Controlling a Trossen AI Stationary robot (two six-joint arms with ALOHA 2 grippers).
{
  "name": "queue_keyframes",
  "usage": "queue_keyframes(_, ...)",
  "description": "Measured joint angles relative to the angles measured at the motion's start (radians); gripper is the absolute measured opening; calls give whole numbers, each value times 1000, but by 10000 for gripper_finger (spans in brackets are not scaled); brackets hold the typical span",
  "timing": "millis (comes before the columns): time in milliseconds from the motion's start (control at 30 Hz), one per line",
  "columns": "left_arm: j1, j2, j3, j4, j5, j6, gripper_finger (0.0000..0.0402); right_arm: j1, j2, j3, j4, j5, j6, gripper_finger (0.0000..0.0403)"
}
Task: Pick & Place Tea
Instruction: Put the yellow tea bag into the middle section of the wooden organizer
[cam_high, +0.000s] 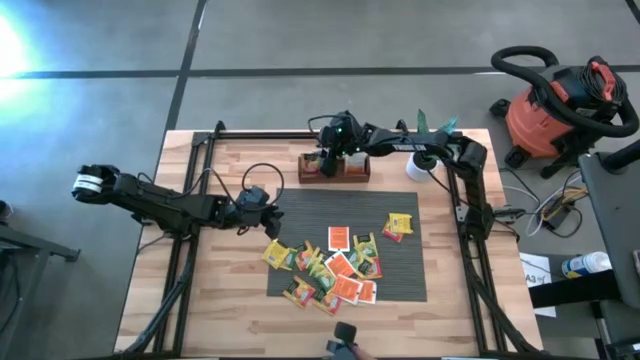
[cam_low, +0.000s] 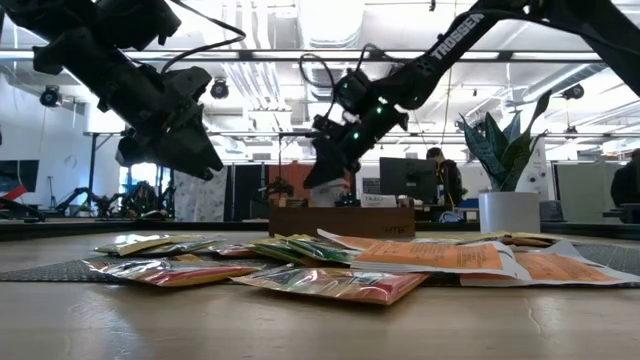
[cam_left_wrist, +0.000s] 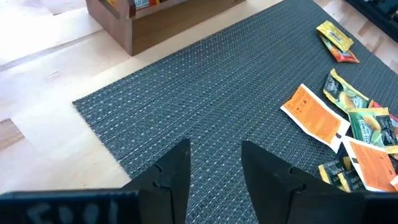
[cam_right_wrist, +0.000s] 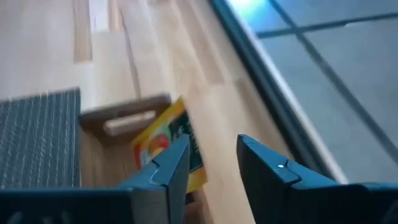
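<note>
Several tea sachets (cam_high: 335, 268), orange-red, yellow and green, lie in a loose pile on the grey ribbed mat (cam_high: 300, 205); they also show in the low view (cam_low: 330, 270). A few more sachets lie apart toward the mat's right (cam_high: 398, 226). My left gripper (cam_high: 265, 218) (cam_left_wrist: 214, 162) hovers open over the mat's left part, with nothing between its fingers. My right gripper (cam_high: 335, 152) (cam_right_wrist: 211, 162) is open above the dark wooden tray (cam_high: 335, 172). A yellow sachet (cam_right_wrist: 171, 140) sits at the tray's end (cam_right_wrist: 118, 121), beneath one finger.
A white pot with a plant (cam_high: 420, 168) (cam_low: 508, 212) stands right of the tray, close to my right arm. More sachets stand inside the tray (cam_left_wrist: 140, 5). Bare wood lies left of the mat (cam_left_wrist: 43, 124). A red vacuum (cam_high: 560, 110) stands off the table.
</note>
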Motion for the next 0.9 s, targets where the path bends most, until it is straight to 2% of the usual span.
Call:
queue_keyframes(133, 0, 0, 0, -4, 64, 22, 138, 9, -75, 0, -31, -1, 15, 141)
queue_keyframes(300, -13, 0, 0, -54, 355, 79, 138, 44, -199, 1, -267, -28, 138, 137)
queue_keyframes(367, -35, 0, 0, -94, 423, 79, 138, 72, -220, -11, -358, -74, 146, 133)
queue_keyframes(467, -81, 1, 0, -135, 444, 70, 138, 128, -224, -27, -422, -123, 231, 128)
queue_keyframes(633, -161, 1, 0, -144, 465, -29, 138, 222, -182, -40, -392, -152, 425, 126)
queue_keyframes(767, -198, 24, 0, -142, 462, -86, 138, 282, -123, -40, -264, -195, 579, 133)
queue_keyframes(900, -201, 102, 0, -128, 434, -102, 138, 315, -56, -40, -114, -248, 757, 138)
